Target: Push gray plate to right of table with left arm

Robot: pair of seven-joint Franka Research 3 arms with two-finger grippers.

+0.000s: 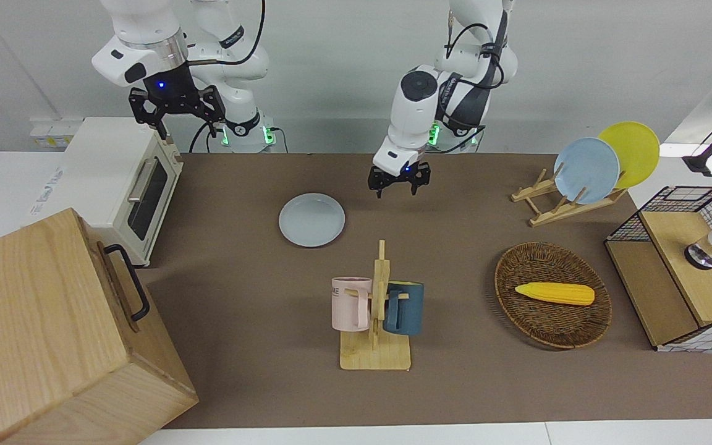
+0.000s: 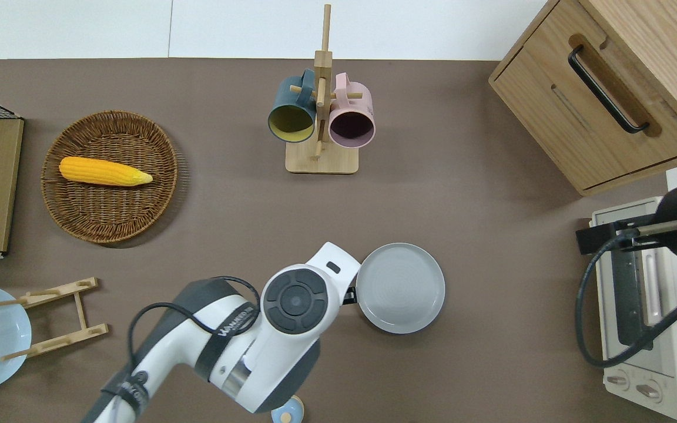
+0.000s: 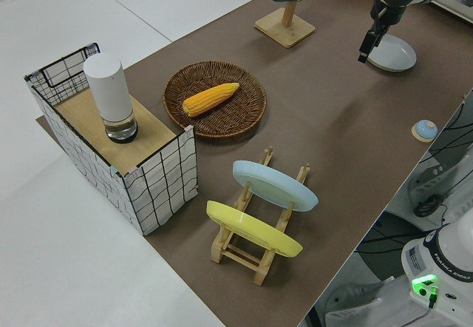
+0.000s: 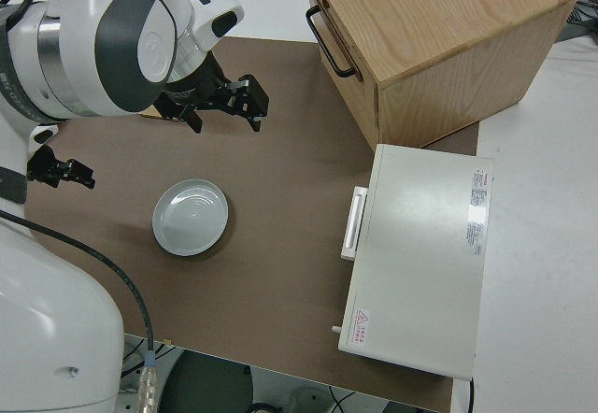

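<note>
The gray plate (image 1: 311, 219) lies flat on the table (image 1: 238, 346), toward the edge nearest the robots and somewhat toward the right arm's end, well clear of every corner. The left gripper (image 1: 398, 180) hangs well above the table, clear of the plate's rim on the side toward the left arm's end; its fingers are spread and hold nothing, and they do not touch the rim. The right gripper (image 1: 175, 106) is parked, its fingers also spread.

Farther from the robots than the plate stands one wooden mug tree (image 2: 321, 111) carrying two mugs, one pink (image 2: 351, 120) and one dark teal (image 2: 292, 116). Toward the left arm's end sit one wicker basket (image 1: 578, 327) holding one corn cob (image 1: 555, 293), and one wooden rack (image 1: 557, 201) with two plates, sky-blue (image 1: 586, 170) and yellow (image 1: 634, 148). One wire crate (image 3: 148, 186) with a white cylinder (image 3: 109, 98) stands at that end. At the right arm's end are one toaster oven (image 4: 420, 254) and one wooden cabinet (image 1: 41, 334).
</note>
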